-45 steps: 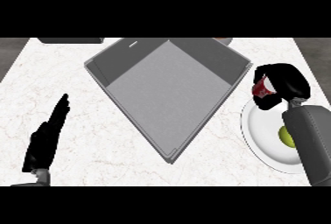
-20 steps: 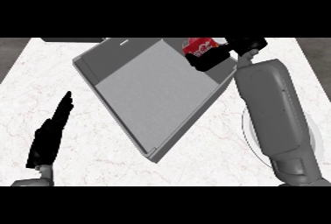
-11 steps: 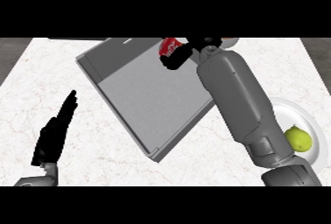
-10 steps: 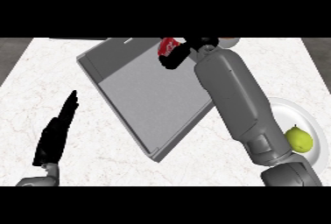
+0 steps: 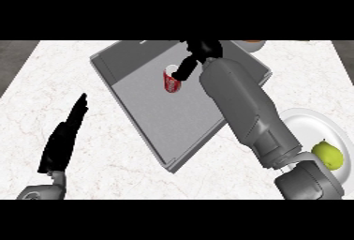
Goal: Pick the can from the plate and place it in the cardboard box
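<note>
Red cylindrical can (image 5: pixel 171 81) sits in grey box (image 5: pixel 138 112); right robot hand (image 5: pixel 197 51) unclenched above.

The red can (image 5: pixel 171 82) stands inside the grey cardboard box (image 5: pixel 145 117), just left of the right hand (image 5: pixel 195 52), whose fingers point down beside it. The left hand (image 5: pixel 64 138) rests open at near left; a green pear (image 5: pixel 328 154) lies on the plate (image 5: pixel 304 122) at right.

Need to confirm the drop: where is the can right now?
In the head view the can is inside the cardboard box, toward its far end, just left of the right hand, well away from the plate.
</note>
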You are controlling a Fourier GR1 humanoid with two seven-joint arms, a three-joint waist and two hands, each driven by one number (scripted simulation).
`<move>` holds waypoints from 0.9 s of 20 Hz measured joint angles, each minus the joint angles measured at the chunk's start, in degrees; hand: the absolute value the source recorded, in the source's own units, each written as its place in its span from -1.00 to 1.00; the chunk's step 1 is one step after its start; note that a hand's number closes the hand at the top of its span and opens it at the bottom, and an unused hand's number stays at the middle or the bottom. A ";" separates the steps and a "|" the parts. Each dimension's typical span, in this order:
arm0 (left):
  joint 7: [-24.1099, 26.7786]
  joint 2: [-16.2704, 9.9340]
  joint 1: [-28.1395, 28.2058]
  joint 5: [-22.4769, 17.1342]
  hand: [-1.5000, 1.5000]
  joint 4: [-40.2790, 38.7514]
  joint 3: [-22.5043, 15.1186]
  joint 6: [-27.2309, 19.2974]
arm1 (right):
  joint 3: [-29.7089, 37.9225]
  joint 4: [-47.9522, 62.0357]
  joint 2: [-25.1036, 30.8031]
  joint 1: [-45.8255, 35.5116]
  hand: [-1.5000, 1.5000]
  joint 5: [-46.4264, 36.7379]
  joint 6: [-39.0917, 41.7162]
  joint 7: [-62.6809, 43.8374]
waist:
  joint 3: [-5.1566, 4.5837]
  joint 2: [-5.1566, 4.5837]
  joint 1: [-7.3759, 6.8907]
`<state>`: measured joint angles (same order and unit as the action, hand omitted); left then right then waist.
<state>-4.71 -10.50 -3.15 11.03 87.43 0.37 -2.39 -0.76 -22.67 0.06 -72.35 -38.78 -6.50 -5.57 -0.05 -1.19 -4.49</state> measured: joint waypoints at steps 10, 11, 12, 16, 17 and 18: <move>-0.40 0.43 -0.96 0.51 0.00 -0.56 -0.31 0.04 | 6.26 3.56 -0.06 -0.35 -1.00 11.09 -10.97 8.14 | 0.07 -0.26 -0.37; -0.90 0.60 -1.82 0.69 0.00 -0.98 -0.29 -0.20 | 7.25 3.45 -0.06 -0.33 -1.00 12.64 -12.12 8.83 | 0.07 -0.24 -0.20; -1.28 0.50 -2.17 0.55 0.00 -0.92 -0.15 -0.04 | 8.47 3.35 -0.05 -0.12 -1.00 14.09 -13.10 9.94 | 0.08 -0.24 -0.12; -1.27 0.09 -1.09 0.37 0.00 0.06 0.46 -0.10 | 14.65 2.02 1.55 0.44 -1.00 20.17 -12.46 14.58 | 0.11 -0.08 0.72; -0.96 0.06 -0.82 0.33 0.00 -0.08 0.57 -0.08 | 16.04 1.69 1.92 0.55 -1.00 21.55 -12.30 15.72 | 0.12 -0.03 0.97; -0.80 -0.05 -0.34 0.11 0.00 0.19 0.70 0.12 | 17.44 1.71 2.93 0.80 -1.00 22.80 -11.92 16.66 | 0.11 -0.02 1.02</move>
<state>-5.51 -10.55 -3.48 11.15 87.61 1.07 -2.26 16.68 -20.96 2.99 -71.55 -15.98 -18.42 11.09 0.06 -1.22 -3.47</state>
